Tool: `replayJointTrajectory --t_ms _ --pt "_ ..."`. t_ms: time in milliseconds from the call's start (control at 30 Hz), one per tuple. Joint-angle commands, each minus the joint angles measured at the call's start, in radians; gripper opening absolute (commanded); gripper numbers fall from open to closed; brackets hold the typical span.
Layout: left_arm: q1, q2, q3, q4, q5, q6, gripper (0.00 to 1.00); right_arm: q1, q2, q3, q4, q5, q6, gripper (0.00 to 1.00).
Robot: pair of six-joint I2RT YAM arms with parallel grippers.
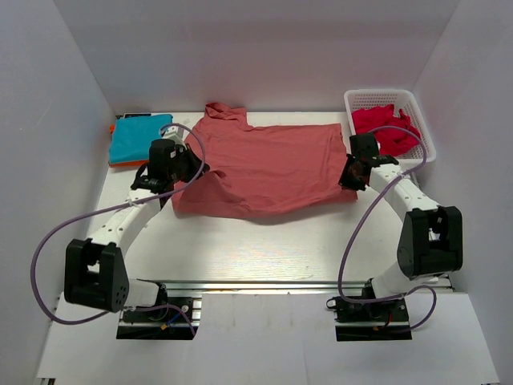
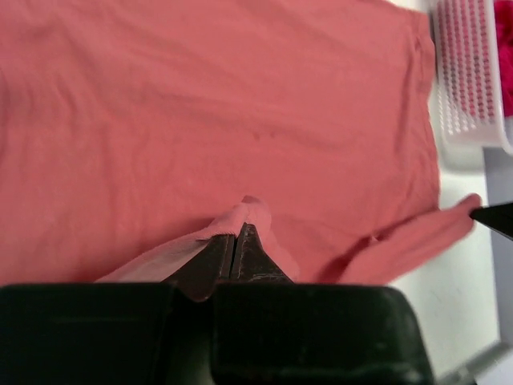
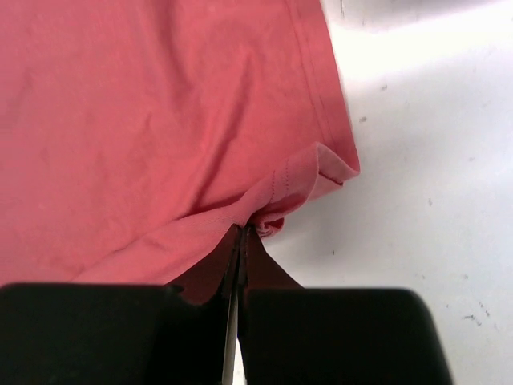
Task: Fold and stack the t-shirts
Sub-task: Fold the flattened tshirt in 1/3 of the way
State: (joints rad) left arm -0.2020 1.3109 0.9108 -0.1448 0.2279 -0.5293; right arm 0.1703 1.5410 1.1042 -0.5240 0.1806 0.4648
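**Two arms, one shirt (image 1: 264,164) pinched at both sides**

Spread mostly flat across the middle of the table (image 1: 272,241), the salmon-red shirt has its collar towards the far left. The left gripper (image 2: 236,234) has its fingers pressed together on a raised fold of cloth at the shirt's left edge. The right gripper (image 3: 243,234) is likewise clamped tight, gripping the hem at the near right corner, where the cloth bunches and curls. A folded teal shirt (image 1: 138,136) lies at the far left, just beside the spread one. At the far right, a white basket (image 1: 390,96) holds red clothes (image 1: 385,128).
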Motion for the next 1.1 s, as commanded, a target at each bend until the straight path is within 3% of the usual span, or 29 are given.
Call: replayJointTrajectory --t_ms 0,333,767,833,900,933,967,1000,1067 --pt "0.004 0.02 0.074 0.134 -0.08 0.04 0.0 -0.005 0.028 0.071 0.007 0.051 -0.011 0.0" --pt "0.004 0.211 0.207 0.31 -0.093 0.213 0.0 -0.006 0.137 0.204 -0.062 0.118 0.02 0.0" --pt "0.013 0.497 0.43 0.321 -0.171 0.295 0.0 -0.012 0.344 0.4 -0.114 0.194 0.04 0.0" --pt "0.013 0.568 0.477 0.33 -0.185 0.295 0.0 -0.012 0.398 0.457 -0.137 0.198 0.037 0.07" --pt "0.013 0.62 0.51 0.361 -0.194 0.311 0.09 -0.011 0.422 0.488 -0.137 0.204 0.041 0.17" --pt "0.013 0.68 0.558 0.361 -0.225 0.311 0.19 -0.009 0.439 0.499 -0.137 0.206 0.041 0.22" --pt "0.013 0.711 0.6 0.346 -0.245 0.311 0.2 -0.009 0.442 0.514 -0.139 0.204 0.041 0.29" --pt "0.022 0.74 0.646 0.264 -0.268 0.299 0.5 -0.009 0.444 0.522 -0.145 0.195 0.04 0.41" --pt "0.023 0.787 0.778 0.164 -0.344 0.255 0.97 -0.003 0.441 0.536 -0.143 0.172 0.021 0.48"
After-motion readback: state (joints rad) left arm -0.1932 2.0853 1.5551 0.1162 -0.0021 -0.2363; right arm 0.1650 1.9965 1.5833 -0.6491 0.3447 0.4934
